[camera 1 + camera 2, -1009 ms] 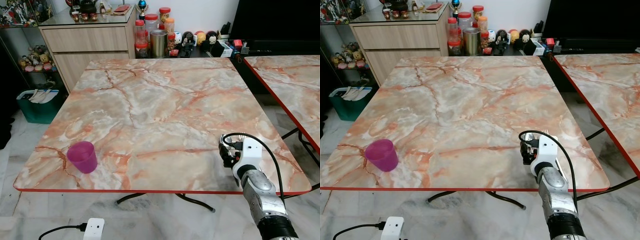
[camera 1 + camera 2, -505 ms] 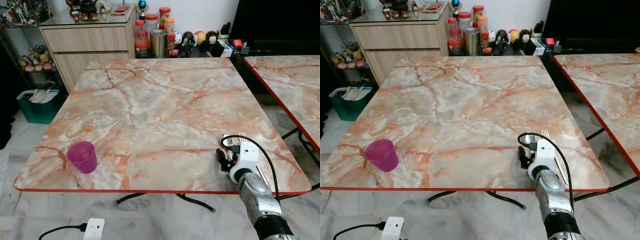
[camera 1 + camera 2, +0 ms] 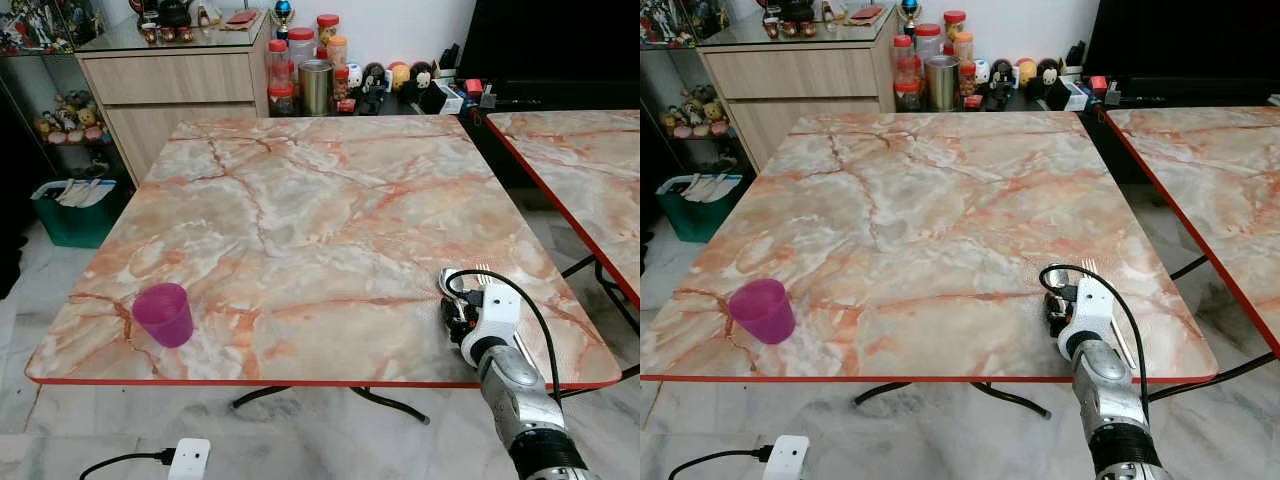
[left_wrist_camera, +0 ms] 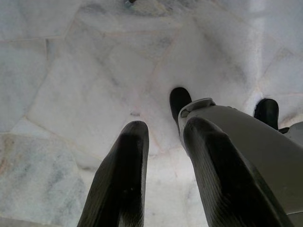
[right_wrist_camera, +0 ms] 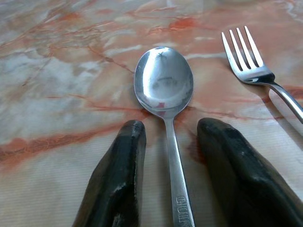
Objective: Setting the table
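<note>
Down at the near right corner of the marble-patterned table, the right gripper sits low over the tabletop with its two black fingers spread apart, one on each side of a spoon whose handle runs straight back between them. Neither finger appears to touch the handle, so I'd judge the spoon is lying on the table by its own weight, not pinched. It lies bowl up and pointing away from the table edge, and a fork lies just beside it, tines the same way, the two handles roughly parallel. That looks like deliberate place-setting: cutlery side by side, square to the near edge, where a diner would sit. From the head views the fork's tines peek out past the white wrist housing, with the black cable looped above. Far across on the near left corner stands a purple plastic cup, upright and well apart from the cutlery, which seems to belong to another seat. The left gripper hangs idle by the robot's side over the pale floor tiles, fingers parted and empty. Whether the right gripper is about to close on the spoon or leave it there, I can't say.
</note>
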Controlling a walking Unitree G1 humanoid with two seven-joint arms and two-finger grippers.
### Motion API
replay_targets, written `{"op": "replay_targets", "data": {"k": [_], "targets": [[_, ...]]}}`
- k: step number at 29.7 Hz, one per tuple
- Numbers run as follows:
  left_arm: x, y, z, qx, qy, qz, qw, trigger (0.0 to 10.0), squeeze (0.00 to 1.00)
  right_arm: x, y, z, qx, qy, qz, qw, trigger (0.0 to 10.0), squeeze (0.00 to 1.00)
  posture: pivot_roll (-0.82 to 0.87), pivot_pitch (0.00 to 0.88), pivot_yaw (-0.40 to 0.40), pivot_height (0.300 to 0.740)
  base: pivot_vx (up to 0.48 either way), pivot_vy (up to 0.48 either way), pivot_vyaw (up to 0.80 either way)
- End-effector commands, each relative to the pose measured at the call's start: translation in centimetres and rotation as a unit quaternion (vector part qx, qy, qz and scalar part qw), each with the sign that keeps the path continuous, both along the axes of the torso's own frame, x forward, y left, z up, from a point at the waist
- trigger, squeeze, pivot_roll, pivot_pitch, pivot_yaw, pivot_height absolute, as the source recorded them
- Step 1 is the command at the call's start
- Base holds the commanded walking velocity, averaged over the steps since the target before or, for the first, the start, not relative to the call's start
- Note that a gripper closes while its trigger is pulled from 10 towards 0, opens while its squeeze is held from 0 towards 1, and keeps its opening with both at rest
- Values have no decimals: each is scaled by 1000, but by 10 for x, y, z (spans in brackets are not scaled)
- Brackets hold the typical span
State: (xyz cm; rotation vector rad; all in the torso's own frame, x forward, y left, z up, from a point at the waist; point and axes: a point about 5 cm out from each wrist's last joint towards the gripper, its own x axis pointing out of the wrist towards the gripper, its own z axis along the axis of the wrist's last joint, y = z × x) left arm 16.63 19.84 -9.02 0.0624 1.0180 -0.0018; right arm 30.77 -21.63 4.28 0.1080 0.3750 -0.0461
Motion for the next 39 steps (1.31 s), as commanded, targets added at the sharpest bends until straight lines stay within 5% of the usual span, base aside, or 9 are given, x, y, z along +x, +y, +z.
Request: {"op": "replay_targets", "data": {"k": [1,31,37,38,39], "targets": [[-4,1,-2,2,12,-7,1000,10000,0,1,5,-1,8,5,10,1000,0,0,24,1,7,736,0,0,0],[-4,-1,-2,-4,17,-10,1000,10000,0,3,5,1,4,-4,16,1000,0,0,26,0,3,736,0,0,0],[-4,0,-2,-2,14,-7,1000,10000,0,14,-5,26,-14,-64,-1,998,0,0,24,0,5,736,0,0,0],[-4,0,-2,-1,13,-5,1000,10000,0,15,-6,30,-16,-70,-5,997,2314,0,23,0,5,736,0,0,0],[-3,0,-2,0,11,-4,1000,10000,0,17,-9,36,-18,-84,-13,996,10000,0,24,0,4,736,0,0,0]]}}
